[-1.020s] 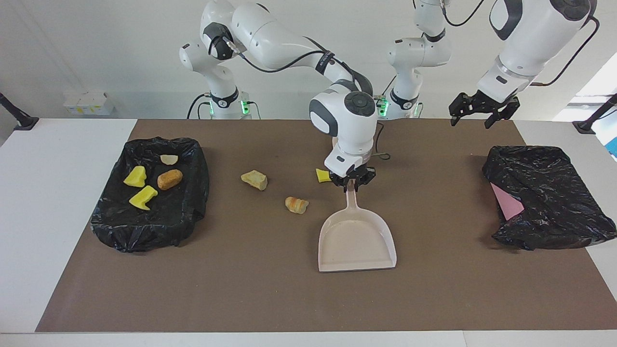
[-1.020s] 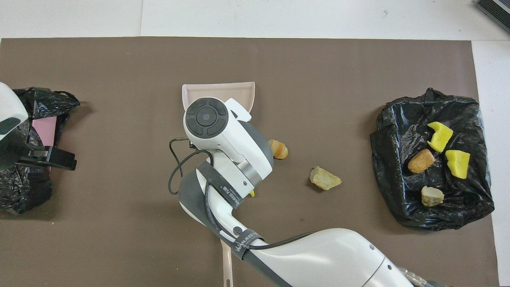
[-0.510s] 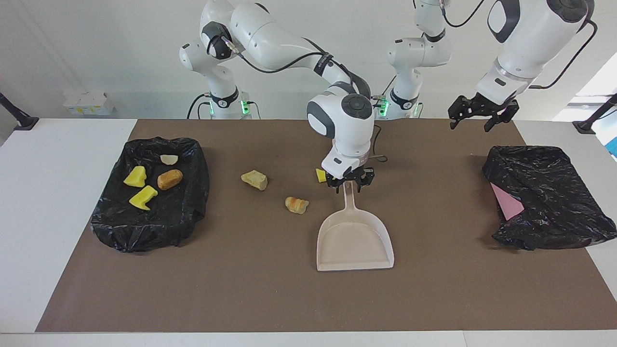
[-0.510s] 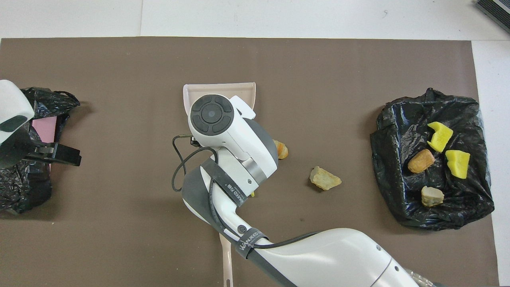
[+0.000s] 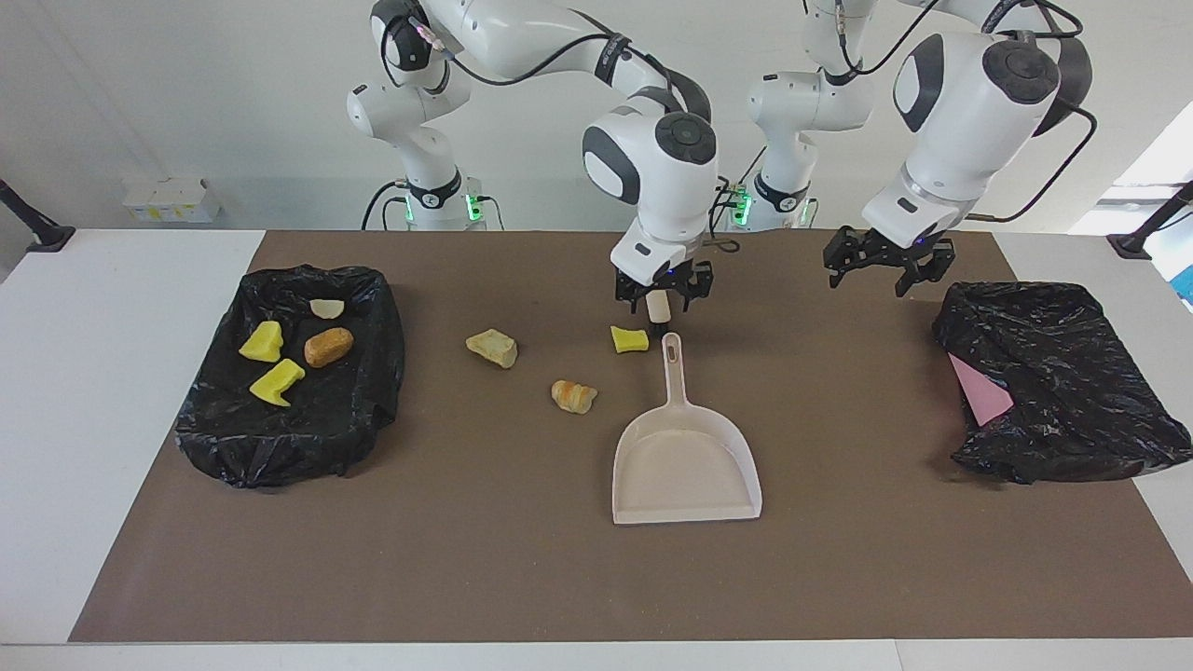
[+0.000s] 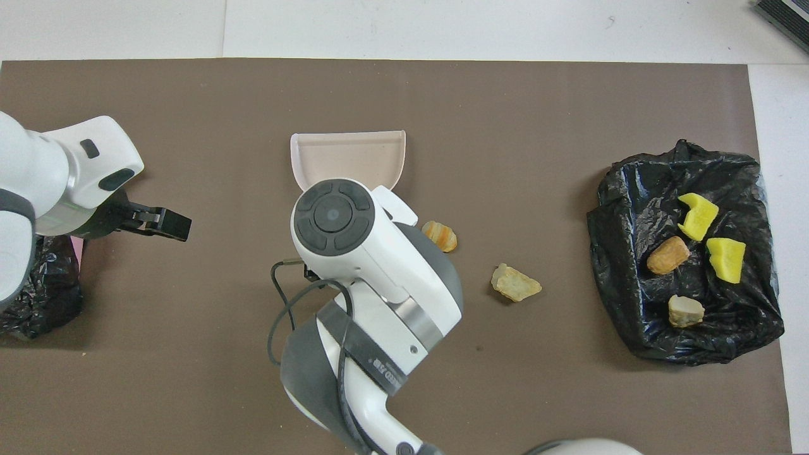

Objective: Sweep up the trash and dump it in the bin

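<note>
The pale pink dustpan (image 5: 685, 461) (image 6: 347, 155) lies flat mid-mat, handle toward the robots, nothing in it. My right gripper (image 5: 662, 298) is open in the air just over the handle's tip, not touching it. A pale stick-like piece shows between its fingers; I cannot tell what it is. Three trash chunks lie on the mat: a yellow bit (image 5: 629, 338) beside the handle, a bread roll (image 5: 573, 396) (image 6: 440, 235), and a beige lump (image 5: 491, 348) (image 6: 516, 282). Several more lie in the black-lined bin (image 5: 326, 419) (image 6: 632, 208). My left gripper (image 5: 876, 270) (image 6: 158, 221) is open and empty above the mat.
A second black bag (image 5: 1053, 373) (image 6: 38, 297) with a flat pink sheet (image 5: 979, 393) in it sits at the left arm's end. The brown mat (image 5: 466, 559) covers the table's middle, with white table at both ends.
My right gripper let go of the dustpan handle and rose off it. The dustpan stays on the mat. My left arm swung from over the pink-sheet bag toward the table's middle.
</note>
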You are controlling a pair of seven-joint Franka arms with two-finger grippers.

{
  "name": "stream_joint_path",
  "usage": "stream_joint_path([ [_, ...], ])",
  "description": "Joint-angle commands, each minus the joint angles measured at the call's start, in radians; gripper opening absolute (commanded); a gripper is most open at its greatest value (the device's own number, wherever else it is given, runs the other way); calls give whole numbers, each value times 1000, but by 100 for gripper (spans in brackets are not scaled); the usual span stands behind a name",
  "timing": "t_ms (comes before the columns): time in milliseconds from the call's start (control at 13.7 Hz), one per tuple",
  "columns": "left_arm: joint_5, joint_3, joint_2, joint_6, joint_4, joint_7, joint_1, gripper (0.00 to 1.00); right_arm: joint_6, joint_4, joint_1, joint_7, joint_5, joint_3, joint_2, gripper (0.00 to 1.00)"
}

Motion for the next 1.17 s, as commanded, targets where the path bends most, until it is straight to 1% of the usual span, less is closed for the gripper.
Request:
stream_joint_path([
  [0,-6,12,47,85,-10,-54,-60,100,72,-306,61,40,28,3,-204,84],
  [73,-6,12,69,111,-9,-67,-72,100,141,-402,67,53,37,4,-250,84],
  [146,-6,12,90,141,-9,-89,-94,100,216,-491,74,53,77,4,-294,84],
  [218,-6,12,122,174,-6,-127,-120,100,265,-559,107,54,103,4,-327,84],
  [364,-8,12,179,230,7,-159,-172,100,278,-584,158,91,106,4,-315,84],
  [437,-8,12,199,270,7,-196,-193,100,305,-606,187,114,106,4,-304,84],
  [583,-19,12,234,318,8,-227,-224,100,355,-653,219,139,106,4,-309,84],
  [801,-25,12,288,381,8,-314,-295,100,376,-676,238,137,123,6,-296,84],
  [947,-25,12,302,399,1,-359,-324,100,384,-687,251,124,152,6,-303,81],
  [1092,-22,13,334,421,-4,-434,-377,100,385,-695,261,122,154,6,-310,81],
])
